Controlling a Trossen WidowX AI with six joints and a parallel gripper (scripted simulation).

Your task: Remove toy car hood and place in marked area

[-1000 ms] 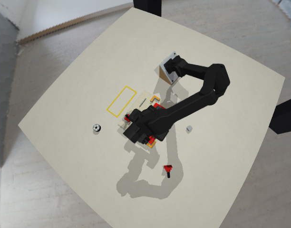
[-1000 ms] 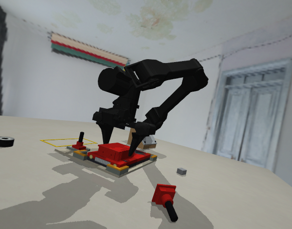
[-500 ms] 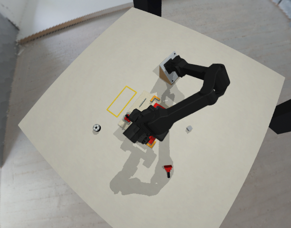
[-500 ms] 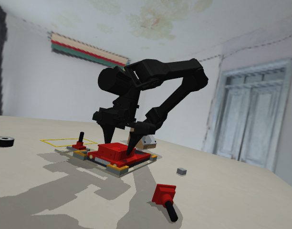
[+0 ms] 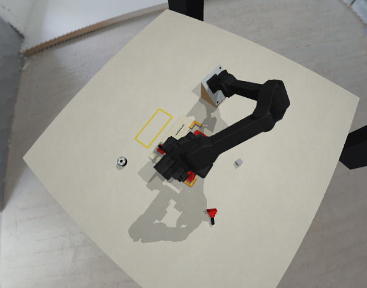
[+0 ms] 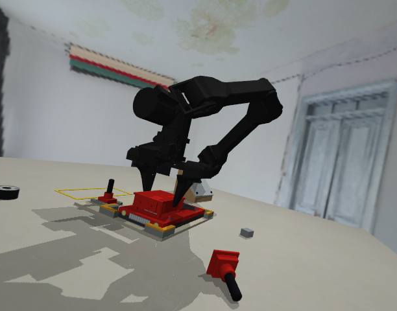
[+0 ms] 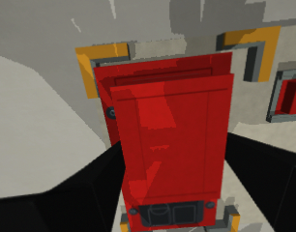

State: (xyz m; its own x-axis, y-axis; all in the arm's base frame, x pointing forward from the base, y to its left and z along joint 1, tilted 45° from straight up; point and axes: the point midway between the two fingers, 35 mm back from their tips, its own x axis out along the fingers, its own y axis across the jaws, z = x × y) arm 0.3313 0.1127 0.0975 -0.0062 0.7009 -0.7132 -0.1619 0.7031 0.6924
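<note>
The red hood point(image 6: 148, 204) point(image 7: 187, 106) is a box-like cover over the toy car point(image 5: 199, 133) point(image 6: 167, 222) point(image 7: 103, 77). My gripper point(image 6: 161, 197) point(image 7: 170, 140) is shut on the hood, one finger at each long side. The hood is at the car body or very slightly above it; I cannot tell if they are apart. In the top view the arm hides the fingertips and most of the car. The marked area, a yellow outline point(image 5: 147, 123) point(image 6: 65, 194), lies on the table beside the car's base board, with nothing inside it.
Orange corner blocks point(image 5: 190, 183) point(image 6: 163, 228) point(image 7: 104, 51) surround the car. A red piece with a black rod point(image 5: 160, 149) point(image 6: 107, 197) stands beside it. A similar piece point(image 5: 211, 212) point(image 6: 225, 261) lies on the table. A wheel point(image 5: 122, 161) point(image 6: 5, 192) and a grey block point(image 5: 238, 161) point(image 6: 246, 232) lie apart.
</note>
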